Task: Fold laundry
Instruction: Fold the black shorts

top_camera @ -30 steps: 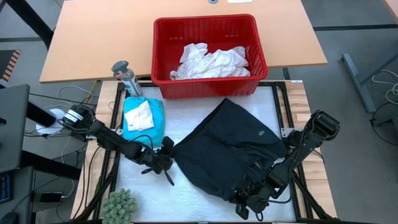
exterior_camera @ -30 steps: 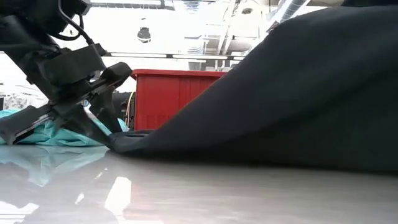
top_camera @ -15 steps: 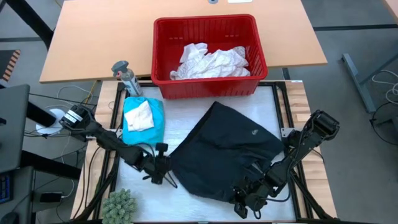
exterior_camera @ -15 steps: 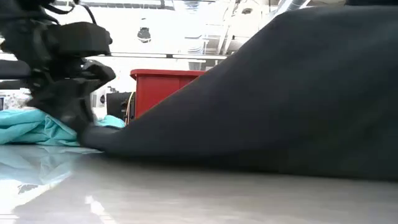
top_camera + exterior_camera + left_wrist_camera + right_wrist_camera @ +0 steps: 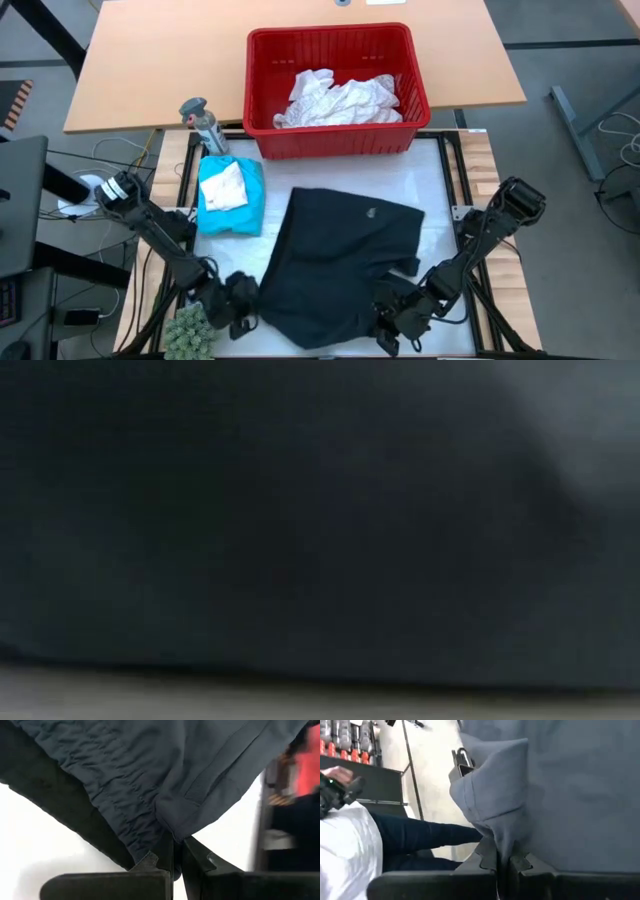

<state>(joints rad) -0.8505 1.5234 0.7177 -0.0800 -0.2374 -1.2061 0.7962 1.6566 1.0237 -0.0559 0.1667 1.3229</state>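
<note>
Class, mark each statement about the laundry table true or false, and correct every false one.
1. The left gripper has its fingers shut on the black shorts. True.
2. The red basket is empty. False: white laundry lies in it.
3. The right gripper also pinches the black shorts. True.
4. The teal garment lies inside the basket. False: it lies on the table beside the shorts.
</note>
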